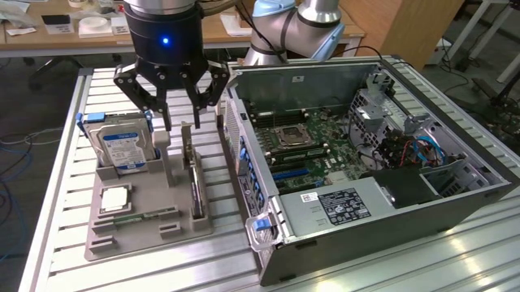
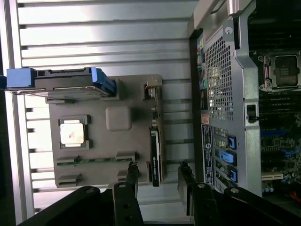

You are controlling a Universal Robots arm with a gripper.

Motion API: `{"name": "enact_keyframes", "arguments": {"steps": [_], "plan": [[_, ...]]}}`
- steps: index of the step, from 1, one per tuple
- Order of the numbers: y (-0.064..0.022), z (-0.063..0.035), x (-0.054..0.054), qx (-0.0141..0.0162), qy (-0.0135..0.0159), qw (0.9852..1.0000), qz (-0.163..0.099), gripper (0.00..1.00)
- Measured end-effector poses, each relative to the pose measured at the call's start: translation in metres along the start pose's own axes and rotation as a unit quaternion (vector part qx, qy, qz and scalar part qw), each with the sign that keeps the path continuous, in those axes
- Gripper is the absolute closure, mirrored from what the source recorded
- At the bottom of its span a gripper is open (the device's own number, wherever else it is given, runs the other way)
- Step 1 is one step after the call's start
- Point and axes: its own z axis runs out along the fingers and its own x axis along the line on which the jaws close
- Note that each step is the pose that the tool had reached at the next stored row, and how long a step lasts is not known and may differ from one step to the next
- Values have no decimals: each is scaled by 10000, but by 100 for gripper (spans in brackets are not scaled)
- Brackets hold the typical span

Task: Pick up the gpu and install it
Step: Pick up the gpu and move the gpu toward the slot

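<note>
Black gripper (image 1: pixel 180 117): fingers (image 1: pixel 160 112) spread wide, holding nothing; it hangs above the far end of the gpu.
Dark gpu (image 1: pixel 196 182): on edge along the exterior view's right side of the grey tray (image 1: pixel 130 240), just beside the computer case (image 1: pixel 390 219); not yet gripped.
Silver hard drive (image 1: pixel 122 146): upright at the tray's far corner, the exterior view's left; keep clear of it.
Approach: centre the card's top edge between your fingers, square across its thin faces, and descend straight.

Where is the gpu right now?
In the exterior view the gpu stands on edge in the grey holder tray, between the hard drive on the view's left and the computer case on its right, under the open claw.
</note>
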Motion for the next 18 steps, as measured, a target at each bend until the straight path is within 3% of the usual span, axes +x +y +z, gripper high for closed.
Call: {"name": "enact_keyframes", "arguments": {"steps": [8,18], "plan": [[-5,115,3,0,0,10000,0,53],[-7,165,4,0,0,10000,0,53]]}}
